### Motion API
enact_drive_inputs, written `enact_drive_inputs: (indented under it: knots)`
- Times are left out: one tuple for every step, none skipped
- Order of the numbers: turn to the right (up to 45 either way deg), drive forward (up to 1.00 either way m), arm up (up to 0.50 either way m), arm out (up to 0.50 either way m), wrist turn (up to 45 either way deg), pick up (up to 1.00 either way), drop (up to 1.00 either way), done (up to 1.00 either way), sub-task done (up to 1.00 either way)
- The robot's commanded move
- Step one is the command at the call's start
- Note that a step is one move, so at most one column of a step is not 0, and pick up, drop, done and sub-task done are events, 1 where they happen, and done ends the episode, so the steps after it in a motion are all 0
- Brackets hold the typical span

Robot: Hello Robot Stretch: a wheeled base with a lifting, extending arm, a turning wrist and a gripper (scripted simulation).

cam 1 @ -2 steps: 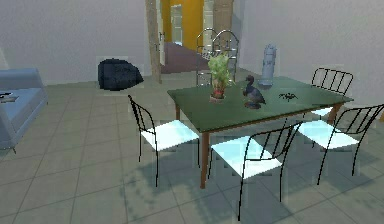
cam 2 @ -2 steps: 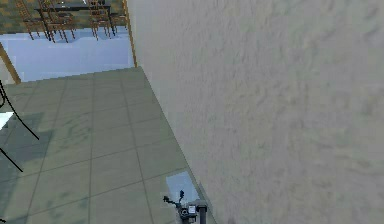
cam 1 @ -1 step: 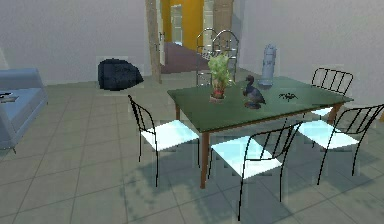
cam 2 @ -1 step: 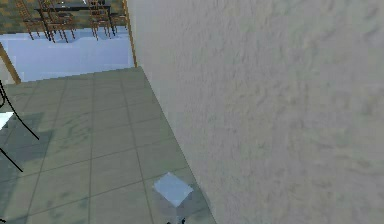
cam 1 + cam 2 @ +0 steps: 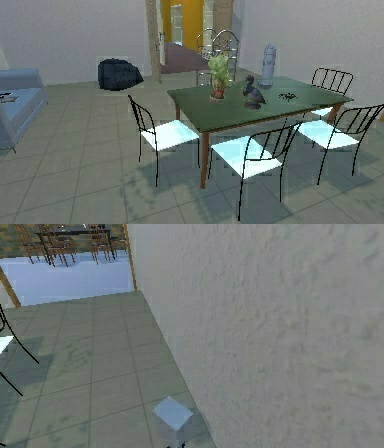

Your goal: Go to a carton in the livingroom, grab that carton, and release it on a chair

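A grey-green tiled floor [image 5: 90, 170] lies under plain pale walls [image 5: 80, 35]. At 3 o'clock in the forward view a dark green rectangular table on brown wooden legs [image 5: 262, 104] stands ringed by black wire-frame chairs with pale blue seats [image 5: 172, 134]. A wood-framed doorway [image 5: 190, 35] opens at 12 o'clock, and a pale blue sofa [image 5: 14, 112] sits at 9 o'clock. In the arm side view a rough white plaster wall [image 5: 270, 324] runs from 12 to 4 o'clock.
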Motion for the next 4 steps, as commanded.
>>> enact_drive_inputs:
  knots:
    - [0.0,0.00,0.10,0.00,0.0,0.00,0.00,0.00,0.00]
    - [0.0,0.00,0.50,0.00,0.0,0.00,0.00,0.00,0.00]
    - [0.0,0.00,0.48,0.00,0.0,0.00,0.00,0.00,0.00]
    - [0.0,0.00,0.00,0.00,-45.0,0.00,0.00,0.00,0.00]
